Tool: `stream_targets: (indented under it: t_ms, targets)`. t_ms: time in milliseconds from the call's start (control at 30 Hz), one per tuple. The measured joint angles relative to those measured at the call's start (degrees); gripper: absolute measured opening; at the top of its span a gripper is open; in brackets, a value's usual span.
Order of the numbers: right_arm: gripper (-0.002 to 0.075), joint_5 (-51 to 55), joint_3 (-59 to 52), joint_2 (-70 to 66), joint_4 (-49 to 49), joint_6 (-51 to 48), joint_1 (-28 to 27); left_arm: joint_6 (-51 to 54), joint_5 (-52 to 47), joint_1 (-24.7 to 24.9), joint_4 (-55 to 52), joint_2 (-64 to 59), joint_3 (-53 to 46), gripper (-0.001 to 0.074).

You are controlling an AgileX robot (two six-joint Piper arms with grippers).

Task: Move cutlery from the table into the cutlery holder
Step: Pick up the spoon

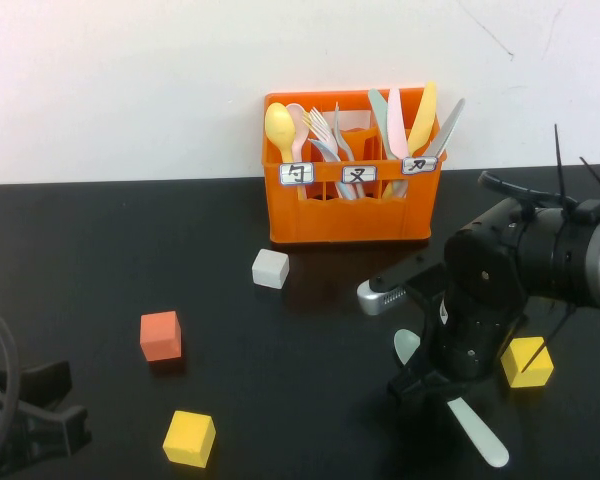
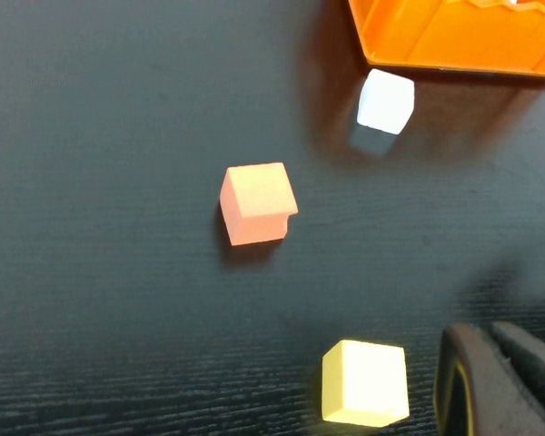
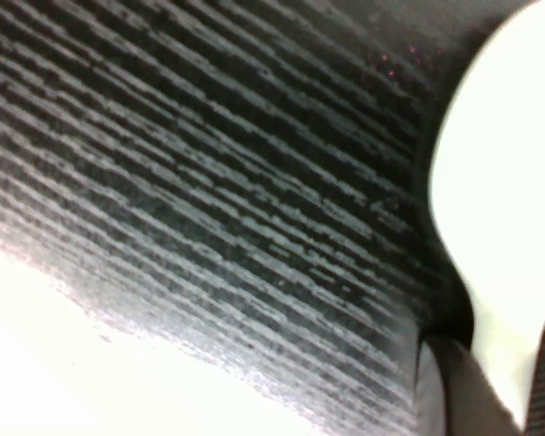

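High view, left gripper: we find it low at the near left edge of the table, cut off by the frame; we cannot tell how its jaws stand.
Cubes by the left gripper: a red cube and a yellow cube lie on the bare black top, just to its right; a white cube sits farther on, near the crate's front corner.
Cutlery holder: we see the orange crate well beyond both grippers, against the wall, already stocked with yellow, pink, pale and grey pieces.
Labels: three small white tags on its front, each with one black character; we cannot read them surely.
Right gripper: we see it pointing down at the table on the right, its own black body covering the fingertips, but the jaws are closed on a spoon.
Cutlery: a pale mint-green spoon is held in this gripper, handle running out toward the near right, bowl showing on the other side of the gripper.
Hidden: the spoon's middle is covered by the arm.
Second yellow cube: just right of the right gripper.
Right wrist view: we make out wood grain, the gripper's fingers and a blurred pale rounded shape.
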State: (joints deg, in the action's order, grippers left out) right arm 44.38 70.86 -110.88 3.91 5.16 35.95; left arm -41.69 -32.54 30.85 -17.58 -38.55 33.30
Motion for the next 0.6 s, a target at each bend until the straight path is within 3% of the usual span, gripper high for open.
stream_targets:
  t_ms: [600]
  targets:
    - [0.0126,-3.7,3.6,0.6,0.7,-2.2,0.0,0.1,0.0,0.0,-0.3,0.0,-0.1,-0.0001]
